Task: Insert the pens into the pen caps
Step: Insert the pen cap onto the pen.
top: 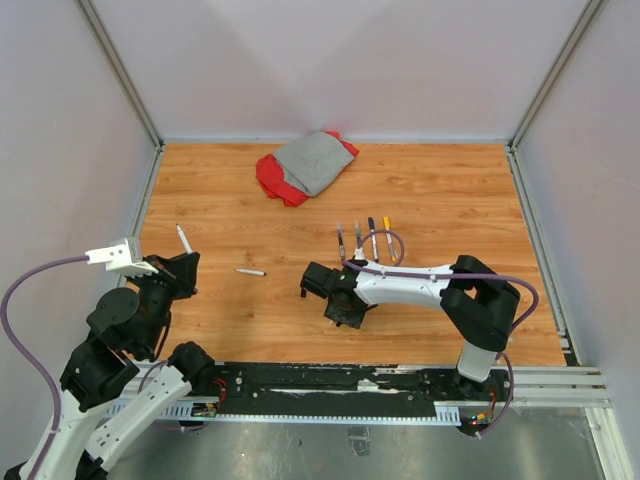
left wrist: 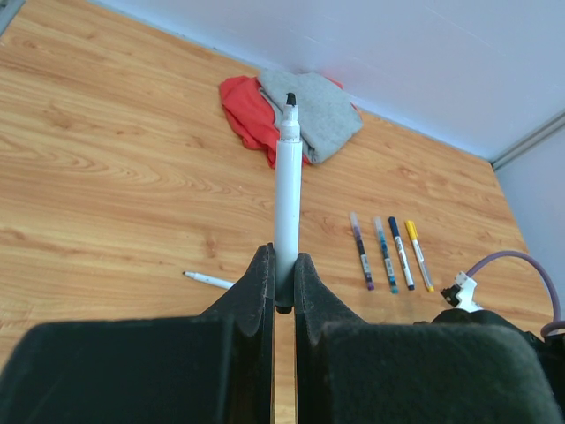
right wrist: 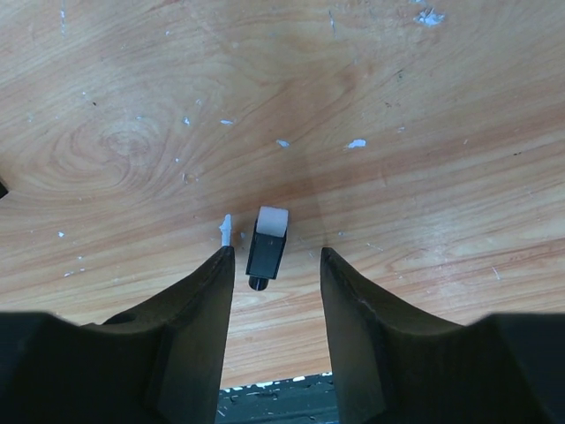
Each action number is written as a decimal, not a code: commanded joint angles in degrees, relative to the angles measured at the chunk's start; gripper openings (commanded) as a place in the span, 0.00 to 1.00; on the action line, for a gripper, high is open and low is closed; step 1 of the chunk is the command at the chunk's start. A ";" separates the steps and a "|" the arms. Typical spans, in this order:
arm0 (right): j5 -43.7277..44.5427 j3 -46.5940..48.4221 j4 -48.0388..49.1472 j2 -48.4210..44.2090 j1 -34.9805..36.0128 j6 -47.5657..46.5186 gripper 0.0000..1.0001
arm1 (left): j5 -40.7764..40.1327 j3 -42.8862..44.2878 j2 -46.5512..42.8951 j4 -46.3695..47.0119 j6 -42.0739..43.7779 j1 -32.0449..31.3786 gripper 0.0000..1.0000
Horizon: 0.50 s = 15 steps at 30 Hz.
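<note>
Our left fingers (left wrist: 256, 284) are pinching the light, stiff white plastic marker pen (left wrist: 287, 194) by its tail near the desk's left edge; our right fingers (right wrist: 214, 281) are hanging spread around the slippery-looking black tube cap (right wrist: 267, 249).

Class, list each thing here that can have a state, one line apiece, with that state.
left gripper: shut on white pen, its dark tip bare.
right gripper: open, straddling the cap.
cap: lying flat, not gripped.
four pens in a row: lying side by side, seemingly capped.
loose pen: lying flat, alone.
grey cloth: crumpled over red cloth.
</note>
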 commanded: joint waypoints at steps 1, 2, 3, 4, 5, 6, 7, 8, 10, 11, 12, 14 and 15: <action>0.47 1.78 -1.96 1.72 -0.24 1.49 0.43 | -0.78 -0.35 -0.40 1.81 0.23 0.63 0.01; 0.46 1.80 -1.97 1.85 -0.29 1.48 0.42 | -0.73 -0.29 -0.43 1.82 0.23 0.62 0.00; 0.38 1.71 -1.99 1.88 -0.33 1.44 0.41 | -0.78 -0.30 -0.45 1.82 0.23 0.60 0.00; 0.29 1.63 -1.98 1.92 -0.40 1.56 0.40 | -0.78 -0.34 -0.51 1.82 0.23 0.63 0.00; 0.28 1.56 -1.93 1.97 -0.46 1.53 0.39 | -0.80 -0.35 -0.59 1.78 0.24 0.63 0.00; 0.28 1.58 -1.88 2.01 -0.50 1.38 0.38 | -0.84 -0.35 -0.66 1.76 0.23 0.63 0.00; 0.28 1.68 -1.87 2.12 -0.55 1.21 0.37 | -0.87 -0.34 -0.62 1.79 0.23 0.65 0.01; 0.26 1.75 -1.89 2.23 -0.63 1.07 0.35 | -0.85 -0.35 -0.55 1.76 0.23 0.65 0.01; 0.28 1.71 -1.85 2.51 -0.91 0.84 0.33 | -0.82 -0.30 -0.42 1.73 0.23 0.58 0.01; 0.22 1.64 -1.59 2.67 -1.06 0.67 0.32 | -0.80 -0.34 -0.38 1.73 0.19 0.63 0.01; 0.11 1.50 -1.34 2.71 -1.26 0.49 0.30 | -0.85 -0.27 -0.29 1.73 0.23 0.65 0.00; -0.22 1.10 -0.28 2.80 -1.51 -0.25 0.27 | -0.83 -0.33 -0.27 1.72 0.23 0.65 0.01; -0.50 0.85 0.24 2.81 -1.56 -0.61 0.25 | -0.87 -0.35 -0.29 1.72 0.23 0.65 0.00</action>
